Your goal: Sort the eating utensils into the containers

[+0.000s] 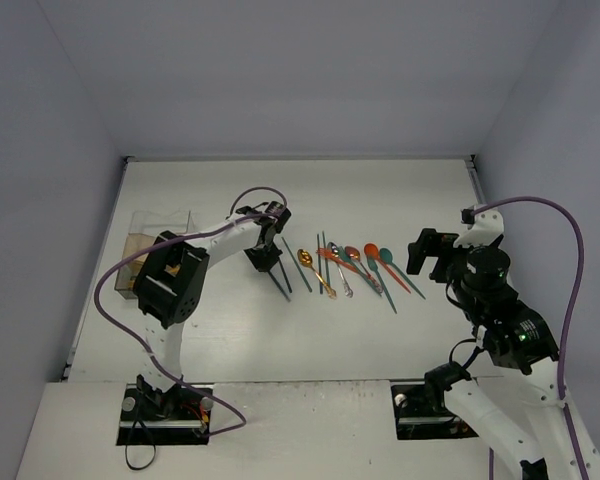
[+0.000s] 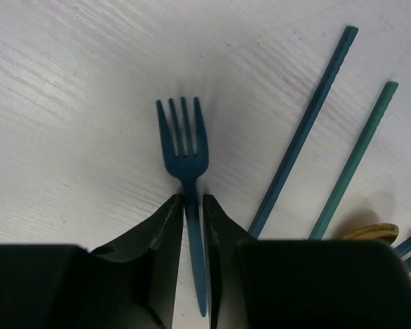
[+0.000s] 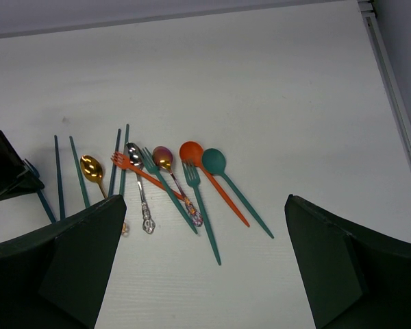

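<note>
While the left gripper [image 2: 192, 205] is pressing its jaws against both sides of the handle of a dark teal fork [image 2: 183, 140], which is lying flat on the table [image 1: 380, 200] at the left end of the spread, the sorting is looking barely begun. The other eating utensils [image 1: 355, 265] are all lying loose in a fanned row mid-table: two chopsticks [image 2: 305, 130] just beside the fork, then a gold spoon [image 3: 91, 167], an orange fork, a silver spoon, more teal forks, and an orange spoon [image 3: 190, 151] and a teal spoon [image 3: 214, 160] at the right end. None of them is showing inside the container [image 1: 162, 222], which is standing well apart at the table's left edge. The right gripper [image 3: 205, 201] is hovering to the right of the row with its jaws spread wide, holding nothing. So nearly every piece seems to be waiting its turn.

The left arm is covering part of the container in the overhead view, so its compartments and any contents are staying unreadable. The fork's handle is passing between the fingers, and several utensils are overlapping, making an exact count uncertain.
</note>
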Action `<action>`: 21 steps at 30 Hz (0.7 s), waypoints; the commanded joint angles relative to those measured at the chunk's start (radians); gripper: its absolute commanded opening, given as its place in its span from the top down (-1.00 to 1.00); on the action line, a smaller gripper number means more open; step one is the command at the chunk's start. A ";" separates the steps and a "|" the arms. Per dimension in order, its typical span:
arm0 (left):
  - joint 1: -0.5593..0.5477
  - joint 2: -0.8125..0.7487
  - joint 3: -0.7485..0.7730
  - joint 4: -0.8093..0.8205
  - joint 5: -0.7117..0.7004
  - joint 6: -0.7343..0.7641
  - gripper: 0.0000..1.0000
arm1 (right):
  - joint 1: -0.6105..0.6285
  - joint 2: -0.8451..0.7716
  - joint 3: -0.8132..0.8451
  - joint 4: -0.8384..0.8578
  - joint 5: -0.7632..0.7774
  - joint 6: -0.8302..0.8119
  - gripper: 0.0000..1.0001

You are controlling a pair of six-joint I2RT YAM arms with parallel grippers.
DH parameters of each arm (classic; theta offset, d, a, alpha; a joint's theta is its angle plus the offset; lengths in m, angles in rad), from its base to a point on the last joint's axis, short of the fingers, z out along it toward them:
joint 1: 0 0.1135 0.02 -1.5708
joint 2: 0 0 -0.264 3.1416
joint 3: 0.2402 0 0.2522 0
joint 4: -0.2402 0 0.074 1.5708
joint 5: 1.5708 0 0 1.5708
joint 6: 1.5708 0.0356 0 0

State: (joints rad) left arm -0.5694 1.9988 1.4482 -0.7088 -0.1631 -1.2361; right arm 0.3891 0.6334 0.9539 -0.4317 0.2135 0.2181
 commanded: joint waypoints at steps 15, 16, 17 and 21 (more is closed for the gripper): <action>0.202 -0.493 -0.105 -0.058 0.027 -0.029 1.00 | 0.019 0.003 0.023 0.053 0.029 0.013 -1.00; 0.253 -0.533 -0.123 -0.058 0.037 -0.032 1.00 | 0.019 0.006 0.023 0.053 0.028 0.012 -1.00; 0.295 -0.565 -0.140 -0.058 0.043 -0.032 1.00 | 0.020 0.009 0.023 0.053 0.027 0.012 -1.00; 0.486 -0.663 -0.230 -0.058 0.110 -0.008 1.00 | 0.020 0.020 0.022 0.053 0.026 0.010 -1.00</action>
State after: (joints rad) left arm -0.2174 1.4022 1.2880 -0.7370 -0.1229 -1.2497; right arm 0.4011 0.6306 0.9539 -0.4316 0.2198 0.2203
